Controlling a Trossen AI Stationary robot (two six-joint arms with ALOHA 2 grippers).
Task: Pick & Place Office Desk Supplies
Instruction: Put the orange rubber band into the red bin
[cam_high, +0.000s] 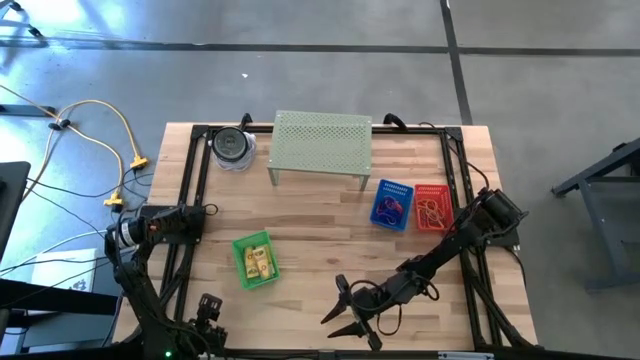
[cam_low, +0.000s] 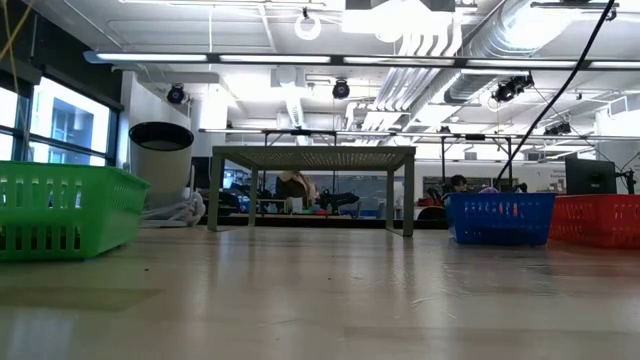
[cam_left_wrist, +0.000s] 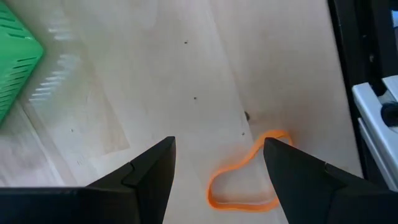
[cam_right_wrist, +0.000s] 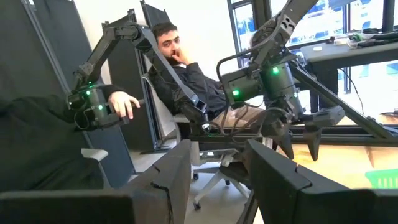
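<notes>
An orange loop (cam_left_wrist: 245, 177) lies flat on the wooden table near its front left corner. My left gripper (cam_left_wrist: 219, 142) is open and points down over it, one finger on each side of the loop's end, apart from it. It shows only in the left wrist view. My right gripper (cam_high: 335, 303) is open and empty, held level near the front edge and pointing toward the table's left (cam_right_wrist: 219, 149). A green basket (cam_high: 255, 260) holds yellow packets. A blue basket (cam_high: 393, 203) and a red basket (cam_high: 432, 207) hold loops.
A pale-green perforated shelf (cam_high: 322, 140) stands at the far middle, with a round dark-lidded container (cam_high: 232, 147) to its left. Bare wood lies between the baskets (cam_low: 320, 290). A seated person (cam_right_wrist: 180, 68) is beyond the table's left side.
</notes>
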